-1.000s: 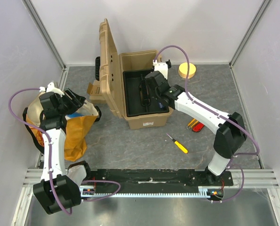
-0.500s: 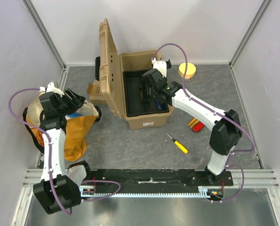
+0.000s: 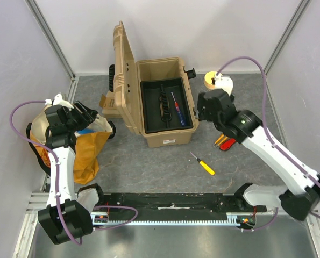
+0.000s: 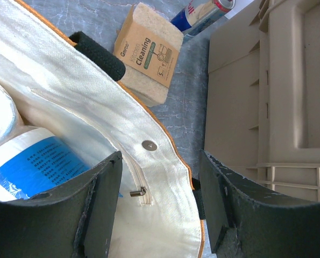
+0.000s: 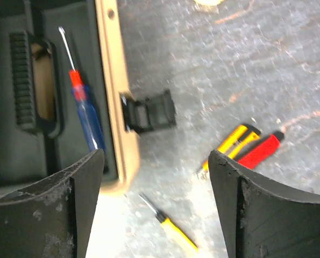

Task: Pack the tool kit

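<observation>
Both arms show white tubular links [image 3: 59,172] between bulky black joint housings [image 3: 240,124], each trailing a looping purple cable [image 3: 11,121]. The left hand [image 4: 160,209] and right hand [image 5: 154,204] have scuffed black fingers [image 5: 41,215].

The toolbox [image 3: 160,134] is matt tan plastic and its inner tray [image 3: 150,105] smooth black plastic. The bag [image 4: 84,102] is woven cloth, and the small box [image 4: 149,51] is brown cardboard.

The left arm [image 3: 60,161] stands bent at its side, jaws apart. The right arm [image 3: 267,145] stretches forward, jaws wide apart, holding nothing.
</observation>
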